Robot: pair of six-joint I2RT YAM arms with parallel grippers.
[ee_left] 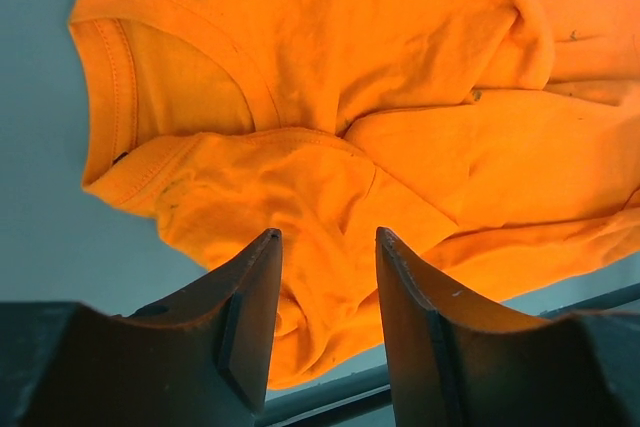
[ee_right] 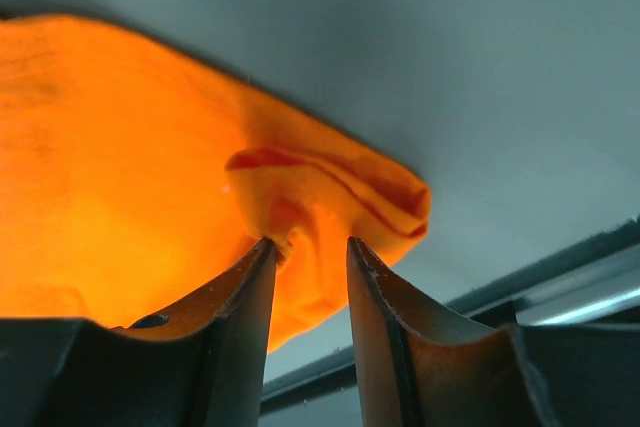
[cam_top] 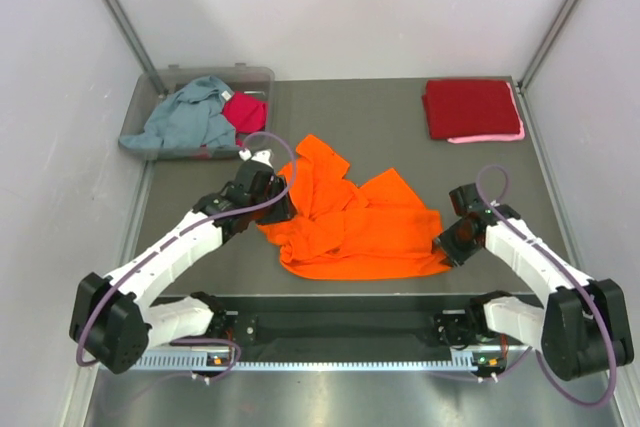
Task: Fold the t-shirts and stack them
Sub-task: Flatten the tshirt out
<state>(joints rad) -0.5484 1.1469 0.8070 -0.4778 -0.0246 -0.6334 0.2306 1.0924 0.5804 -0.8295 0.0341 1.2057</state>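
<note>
From above, the orange t-shirt is lying crumpled mid-table. The left gripper is sitting at its left edge and the right gripper at its right edge. A dark red t-shirt is resting folded on a pink t-shirt at the far right. A grey-blue t-shirt and a magenta t-shirt are spilling from the bin.

In the left wrist view, the left gripper is hovering with its jaws spread over heaped orange folds, gripping nothing.

In the right wrist view, the right gripper is straddling a puckered corner of the shirt. The jaws are narrowly apart, and I cannot tell whether they are clamping it.

The risk is the left gripper closing on several layers at once, so that pulling drags the bundle instead of spreading it. The thin corner could also be slipping free on the right.
</note>
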